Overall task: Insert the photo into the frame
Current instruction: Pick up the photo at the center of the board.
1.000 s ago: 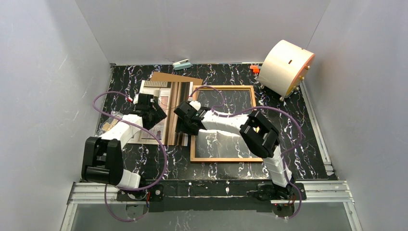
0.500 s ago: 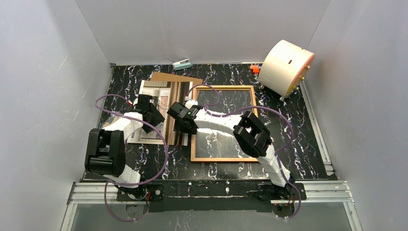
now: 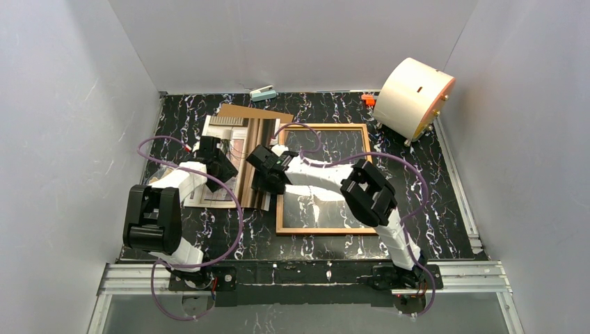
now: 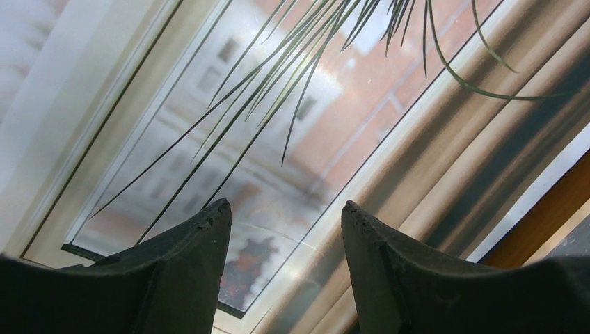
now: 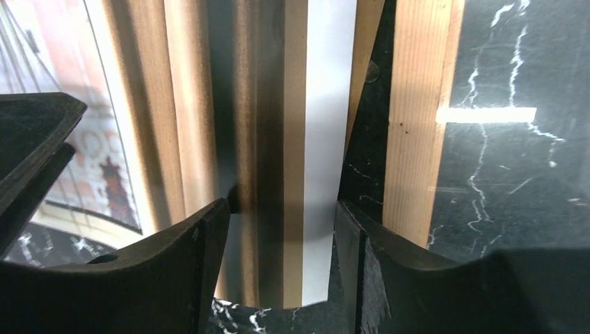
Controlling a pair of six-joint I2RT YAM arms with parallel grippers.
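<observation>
Black marble-patterned tabletop (image 3: 459, 209) filled my overhead view, with grey walls around it. On the left wrist feed, the left gripper (image 4: 285, 209) stood with its dark fingers apart and nothing between them. It was poised over the large paper print of a spindly dark plant on brown, beige and pink stripes (image 4: 313, 104), which lay flat directly beneath it. The right gripper (image 5: 282, 205) was spread as well, its jaws straddling the print's striped right edge and white margin. I could not tell whether they touched the paper. Just right of that hand lay the thin rectangular orange-brown wooden frame (image 5: 410, 139), flat on the marble, its left rail beside the print. Beyond both hands a plain brown board (image 3: 259, 111) stuck out from under the print. Farther right stood a white drum (image 3: 414, 97).
</observation>
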